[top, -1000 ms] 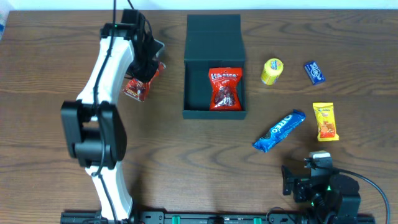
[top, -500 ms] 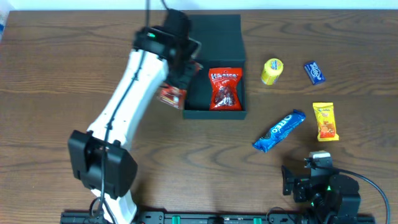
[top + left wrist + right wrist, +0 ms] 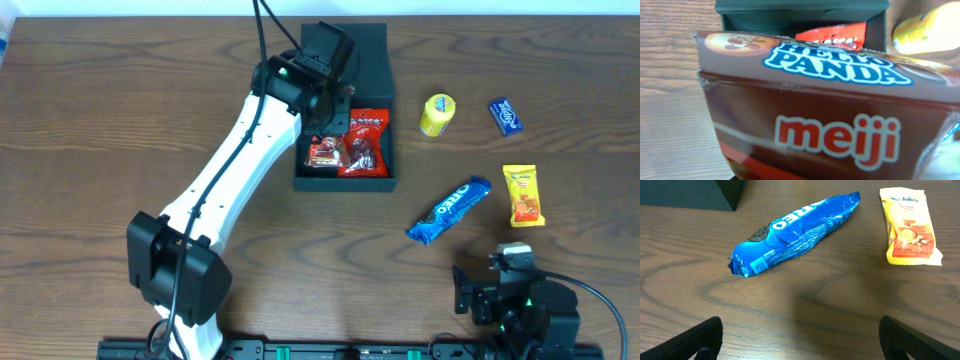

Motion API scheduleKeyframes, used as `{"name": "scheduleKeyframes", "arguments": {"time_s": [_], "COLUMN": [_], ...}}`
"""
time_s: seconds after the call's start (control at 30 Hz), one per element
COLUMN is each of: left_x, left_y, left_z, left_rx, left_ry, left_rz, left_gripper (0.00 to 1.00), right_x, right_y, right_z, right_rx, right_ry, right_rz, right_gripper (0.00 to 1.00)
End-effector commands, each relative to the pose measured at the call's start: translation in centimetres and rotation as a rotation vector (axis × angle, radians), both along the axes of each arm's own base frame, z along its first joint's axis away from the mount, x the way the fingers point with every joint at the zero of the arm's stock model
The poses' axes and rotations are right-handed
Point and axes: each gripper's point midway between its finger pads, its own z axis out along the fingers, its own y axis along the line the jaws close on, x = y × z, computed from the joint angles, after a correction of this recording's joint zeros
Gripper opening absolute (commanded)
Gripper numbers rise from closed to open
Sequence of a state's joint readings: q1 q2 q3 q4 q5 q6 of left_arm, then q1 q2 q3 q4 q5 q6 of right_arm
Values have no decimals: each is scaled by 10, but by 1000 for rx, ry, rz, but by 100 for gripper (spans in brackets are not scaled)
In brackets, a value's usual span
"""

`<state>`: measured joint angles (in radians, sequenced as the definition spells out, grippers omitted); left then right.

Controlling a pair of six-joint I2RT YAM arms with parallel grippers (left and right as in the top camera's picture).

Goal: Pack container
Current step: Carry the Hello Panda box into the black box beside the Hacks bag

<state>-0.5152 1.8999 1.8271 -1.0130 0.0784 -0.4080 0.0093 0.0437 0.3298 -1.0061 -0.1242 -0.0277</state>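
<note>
Over the container [image 3: 345,183], left fingers [image 3: 333,122] seemingly clamp a packet [image 3: 810,125], Hello Panda, wrist view shows; right fingers [image 3: 700,340] apart.

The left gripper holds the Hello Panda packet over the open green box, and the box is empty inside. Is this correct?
Not quite: the container is not empty. The overhead view shows a red snack packet lying inside it. The rest is right: the left gripper holds the Hello Panda packet over it.
</note>
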Motion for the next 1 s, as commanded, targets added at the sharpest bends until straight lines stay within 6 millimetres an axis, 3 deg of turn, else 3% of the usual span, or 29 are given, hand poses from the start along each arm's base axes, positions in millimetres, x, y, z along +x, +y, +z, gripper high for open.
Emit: {"name": "scheduleKeyframes", "arguments": {"time_s": [0.0, 0.2, 0.53, 0.97], "left_x": [4, 15, 32, 36], "left_y": [-3, 9, 24, 35], "left_z": [-19, -53, -88, -108], "left_rx": [0, 114, 192, 245], "left_ry": [42, 56, 72, 97], "left_rz": [89, 121, 154, 145], "left_gripper": [14, 15, 16, 21], "right_x": [-1, -1, -1, -1], "right_y": [0, 0, 0, 0], "right_z": [-2, -2, -2, -2], "right_rx": [-3, -3, -3, -3], "right_ry": [2, 2, 2, 2], "right_rz": [7, 7, 7, 7], "right_gripper": [99, 99, 99, 99]}}
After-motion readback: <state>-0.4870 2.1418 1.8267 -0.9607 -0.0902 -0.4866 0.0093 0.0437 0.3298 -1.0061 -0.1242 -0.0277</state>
